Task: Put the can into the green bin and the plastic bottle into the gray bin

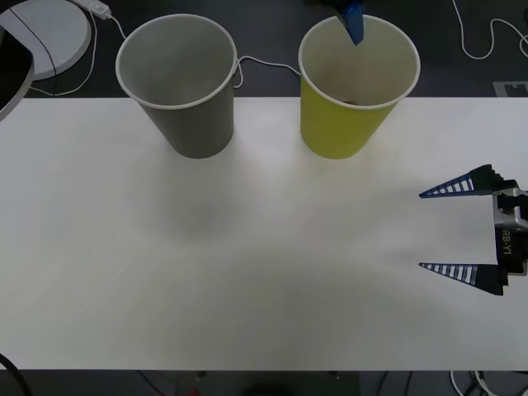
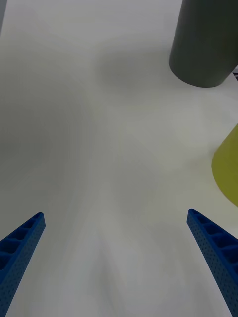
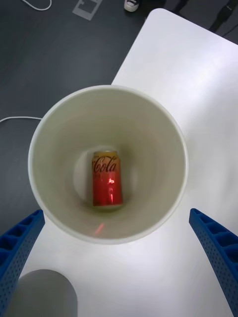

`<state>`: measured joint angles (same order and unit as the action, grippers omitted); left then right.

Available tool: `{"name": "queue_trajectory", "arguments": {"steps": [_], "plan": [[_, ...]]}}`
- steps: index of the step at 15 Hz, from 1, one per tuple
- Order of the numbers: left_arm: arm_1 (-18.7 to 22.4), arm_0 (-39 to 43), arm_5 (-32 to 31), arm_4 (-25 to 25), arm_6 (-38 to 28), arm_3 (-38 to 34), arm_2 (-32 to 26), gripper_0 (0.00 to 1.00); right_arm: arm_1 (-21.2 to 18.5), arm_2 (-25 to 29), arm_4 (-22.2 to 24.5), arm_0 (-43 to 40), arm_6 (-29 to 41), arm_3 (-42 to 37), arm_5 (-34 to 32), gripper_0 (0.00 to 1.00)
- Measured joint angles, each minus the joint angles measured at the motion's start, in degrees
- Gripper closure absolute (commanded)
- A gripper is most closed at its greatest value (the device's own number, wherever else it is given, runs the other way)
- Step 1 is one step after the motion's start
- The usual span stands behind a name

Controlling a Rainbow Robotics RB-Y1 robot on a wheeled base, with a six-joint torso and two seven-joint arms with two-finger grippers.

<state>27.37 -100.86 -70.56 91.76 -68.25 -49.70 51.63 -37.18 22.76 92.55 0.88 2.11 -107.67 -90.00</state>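
The red-orange can [image 3: 106, 181] lies on its side at the bottom of the green bin [image 3: 146, 126], seen from straight above in the left wrist view. My left gripper [image 3: 115, 213] hangs open over that bin's mouth, holding nothing; one blue finger of it [image 1: 353, 23] shows above the green bin [image 1: 338, 128]. The gray bin [image 1: 194, 124] stands upright to the left of the green one. My right gripper [image 1: 422, 231] rests open and empty over the table's right side, facing left across the bare table. The plastic bottle is out of view.
Both bins stand near the far edge of the white table [image 1: 247, 264]. Behind that edge lies a dark floor with white cables [image 1: 487, 41] and a round white object [image 1: 49, 33] at the far left.
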Motion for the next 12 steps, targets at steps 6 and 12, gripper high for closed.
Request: {"name": "queue_trajectory", "arguments": {"steps": [6,12], "plan": [[14.0,12.7,-6.2,0.4,3.3,-21.7,-10.2,0.00,0.0,0.0,0.0,0.0,0.0,0.0,0.0,0.00],[21.9,28.5,-10.9,1.3,5.6,-37.7,-22.9,0.00,0.0,0.0,0.0,0.0,0.0,0.0,0.0,0.00]]}}
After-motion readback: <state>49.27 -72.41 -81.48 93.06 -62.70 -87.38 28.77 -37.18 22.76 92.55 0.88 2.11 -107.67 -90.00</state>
